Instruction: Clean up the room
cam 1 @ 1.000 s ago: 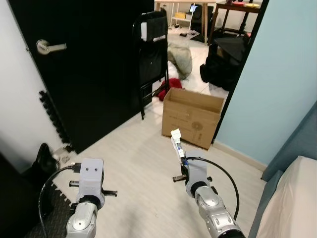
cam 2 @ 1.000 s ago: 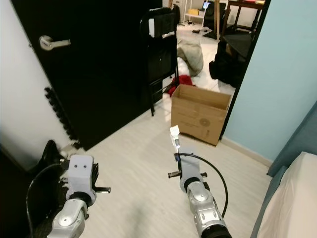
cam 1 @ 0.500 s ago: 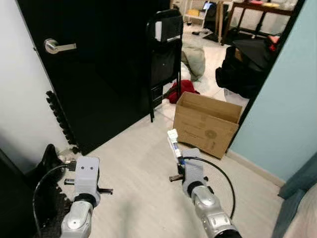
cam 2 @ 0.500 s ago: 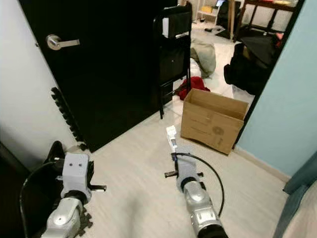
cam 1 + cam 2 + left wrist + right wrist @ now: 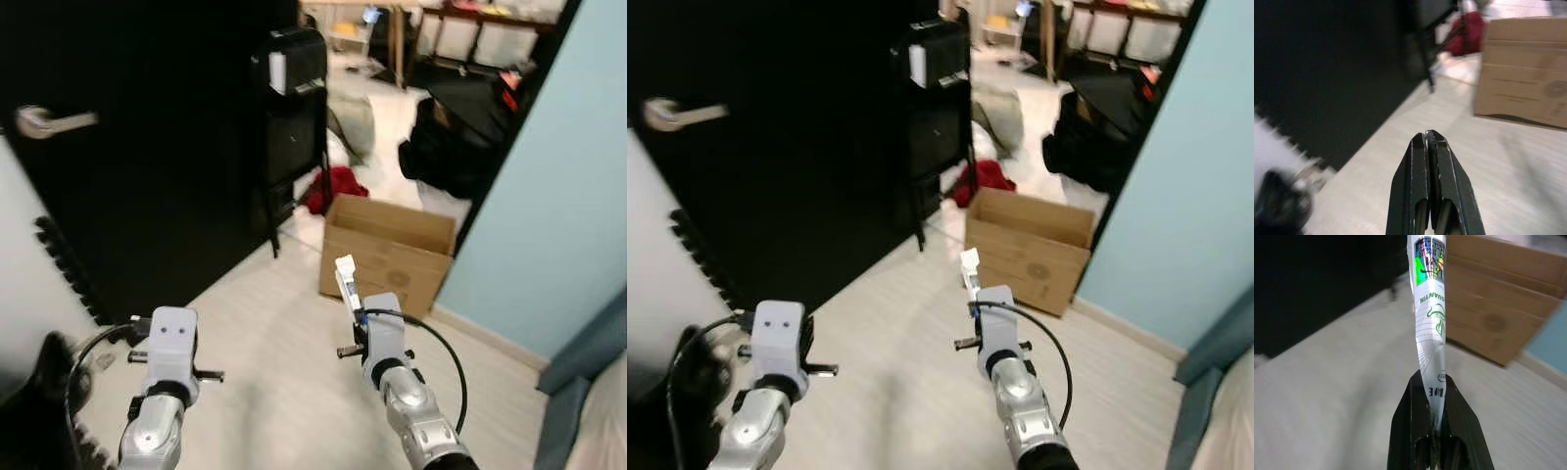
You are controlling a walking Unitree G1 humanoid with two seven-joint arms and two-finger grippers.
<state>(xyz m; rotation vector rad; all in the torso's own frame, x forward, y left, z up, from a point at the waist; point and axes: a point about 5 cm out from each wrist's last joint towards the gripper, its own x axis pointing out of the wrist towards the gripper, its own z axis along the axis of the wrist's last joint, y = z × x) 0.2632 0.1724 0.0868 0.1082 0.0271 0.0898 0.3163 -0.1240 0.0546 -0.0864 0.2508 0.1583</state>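
Robot stands on a pale wood floor [image 5: 265,333] facing an open cardboard box, a tube pinched in its right fingers.

A black door [image 5: 147,147] stands at the left and a light blue wall [image 5: 549,196] at the right; the cardboard box [image 5: 387,250] sits on the floor by the wall's corner, with a black folding chair [image 5: 294,108] and a red cloth [image 5: 333,186] beyond it. The right gripper [image 5: 1436,396] clamps the crimped end of a white tube [image 5: 1430,308], which juts up past the fingertips, short of the box. The left gripper [image 5: 1429,142] hangs over bare floor, fingers pressed together, holding nothing.
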